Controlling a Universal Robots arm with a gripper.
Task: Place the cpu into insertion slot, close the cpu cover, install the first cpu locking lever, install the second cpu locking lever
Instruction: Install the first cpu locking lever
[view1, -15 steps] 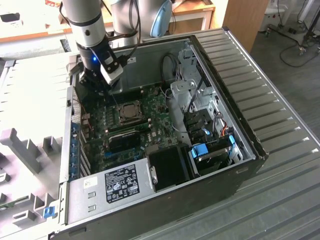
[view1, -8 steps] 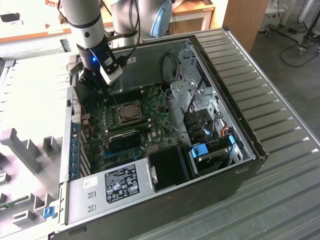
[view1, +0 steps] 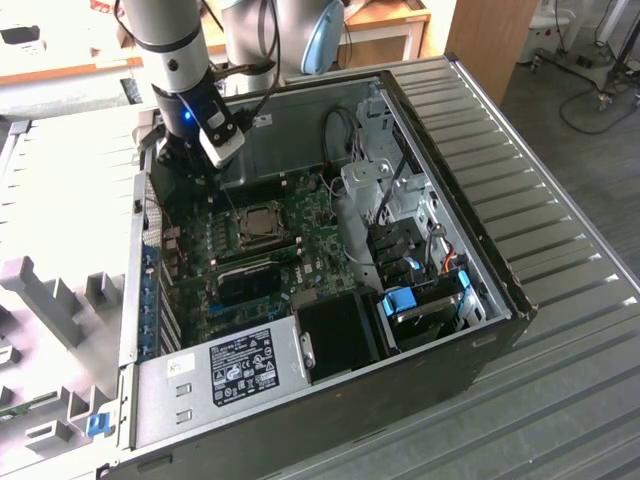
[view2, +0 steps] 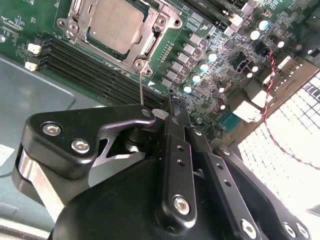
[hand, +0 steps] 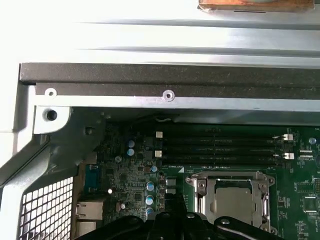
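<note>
One small flat square silver-tan cpu (view2: 116, 24) sits in the black-framed square insertion slot (view2: 149, 46), with the thin grey metal cpu cover (hand: 232, 176) lying down around it. My black gripper (view2: 172, 107) hangs over the green motherboard (view2: 210, 85), fingers drawn together (tips meeting), just beside a thin steel locking lever (view2: 141, 89) in the second wrist view; whether they touch it, I cannot tell.

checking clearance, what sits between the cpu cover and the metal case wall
In the first wrist view, long black memory slots lie between the cpu cover and the case wall.
</note>
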